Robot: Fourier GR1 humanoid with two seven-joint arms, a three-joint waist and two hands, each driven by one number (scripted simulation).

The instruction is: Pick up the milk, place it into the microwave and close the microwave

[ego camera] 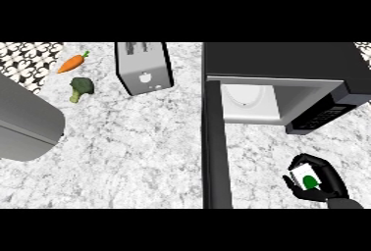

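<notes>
The milk (305,178) is a small white carton with a green mark, held at the lower right of the head view. My right hand (324,180) is curled round it, just above the counter. The black microwave (290,73) stands at the upper right with its cavity (250,102) showing a white inside. Its door (215,144) is swung open toward me as a long dark slab left of the hand. The carton sits in front of the microwave, outside the cavity. My left hand is out of sight.
A silver toaster (144,67) stands at the top centre. A carrot (71,63) and a broccoli floret (80,88) lie at the upper left. A large grey rounded object (25,122) fills the left edge. The marble counter (130,157) spreads between them.
</notes>
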